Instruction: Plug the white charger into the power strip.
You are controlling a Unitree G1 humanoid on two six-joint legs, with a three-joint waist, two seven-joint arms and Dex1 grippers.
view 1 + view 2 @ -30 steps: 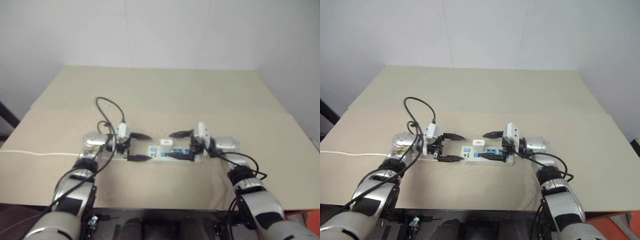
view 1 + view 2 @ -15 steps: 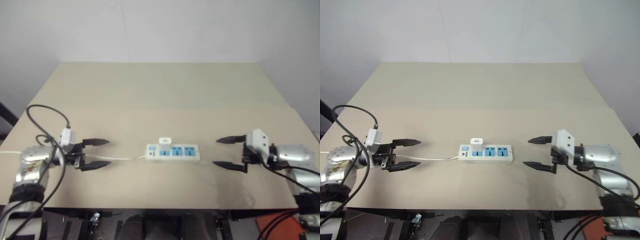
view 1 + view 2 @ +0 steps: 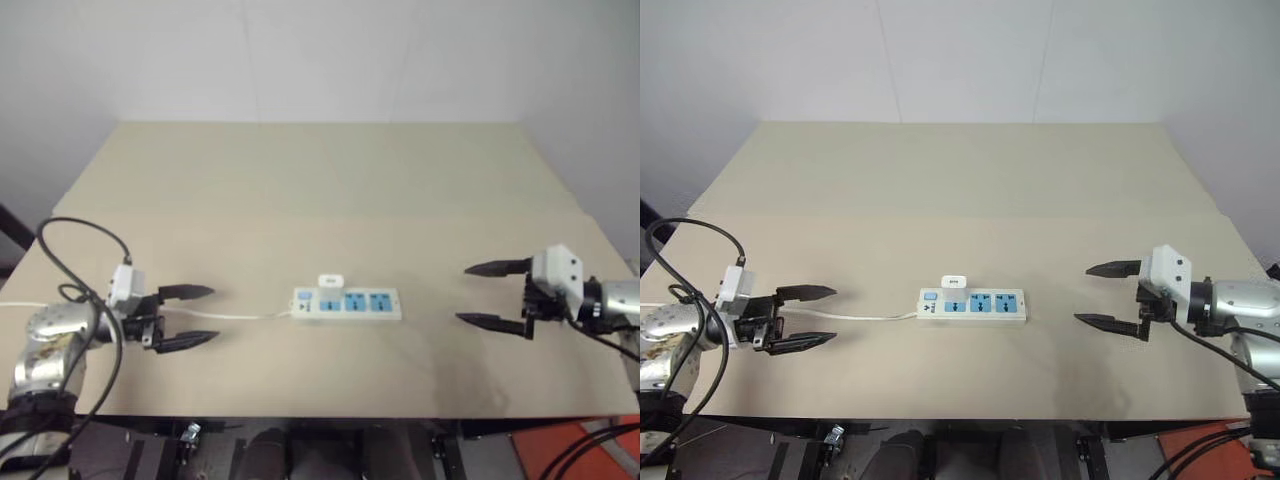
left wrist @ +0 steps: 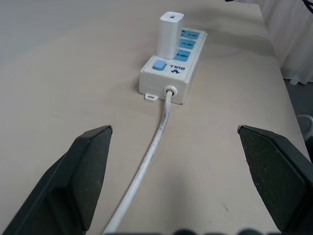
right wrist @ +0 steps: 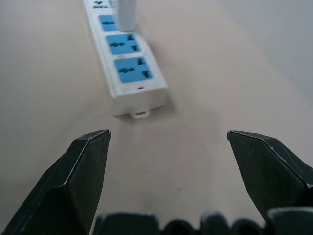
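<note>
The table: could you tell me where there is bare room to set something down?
The table is bare beyond the power strip to its far edge, and between the strip and the right gripper. The cord crosses the stretch toward the left gripper.

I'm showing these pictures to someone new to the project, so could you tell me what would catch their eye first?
Most striking is the power strip lying alone mid-table, with the white charger standing upright in its socket nearest the switch. The left gripper and right gripper hang open far out to either side, both pointing in at it. A thin white cord trails from the strip toward the left gripper.
</note>
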